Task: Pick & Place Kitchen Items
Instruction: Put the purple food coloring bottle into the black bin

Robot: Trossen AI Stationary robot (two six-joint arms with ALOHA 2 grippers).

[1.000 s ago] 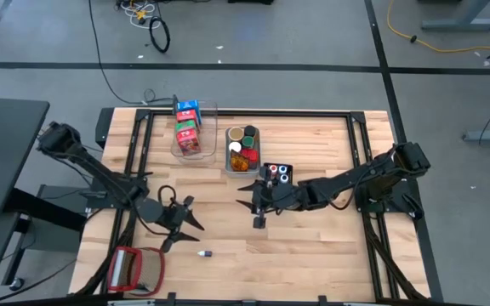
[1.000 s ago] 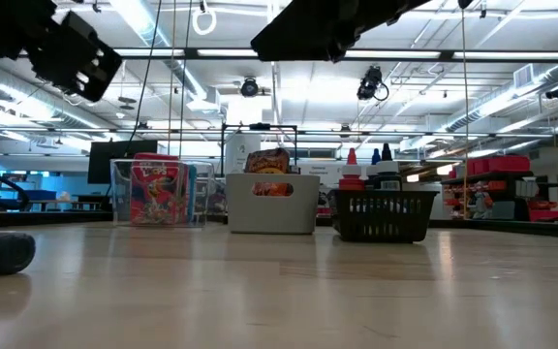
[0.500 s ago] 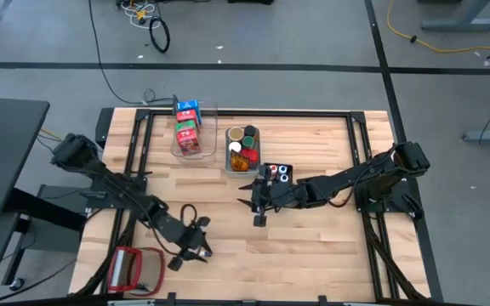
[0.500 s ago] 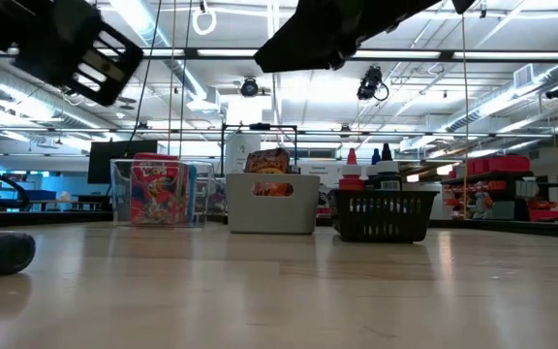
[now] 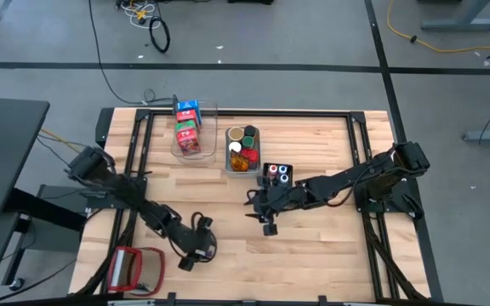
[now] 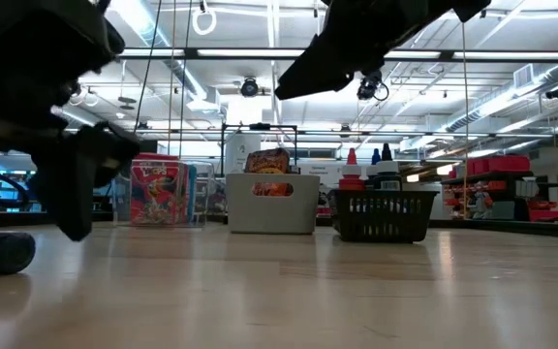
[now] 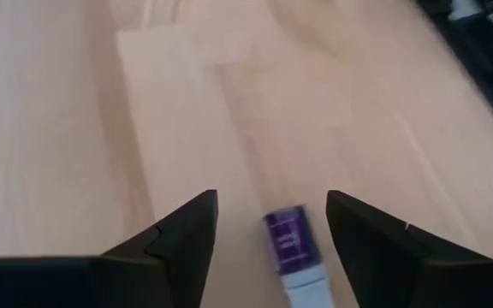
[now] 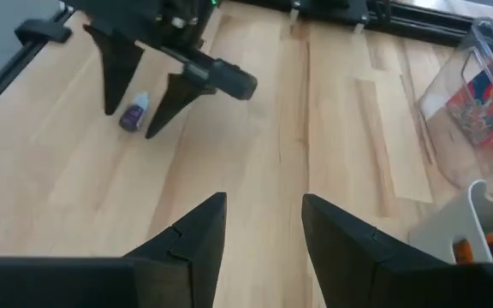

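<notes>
While lying on blond planks | purple-labelled bottle [image 7: 293, 254] | left gripper [image 7: 268, 235] astride

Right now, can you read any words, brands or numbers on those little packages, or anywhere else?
None can be read.
Cartons in the clear bin: printing too small.
Purple bottle between the left gripper's open fingers: label blurred.
Carton in the right wrist view: coloured print, no legible words.

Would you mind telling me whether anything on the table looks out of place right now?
Yes: one small purple bottle lies on its side on the bare wood, away from the bins where the other items sit. The left gripper is straddling it with open jaws. The red-framed object sits at the table's near edge.
</notes>
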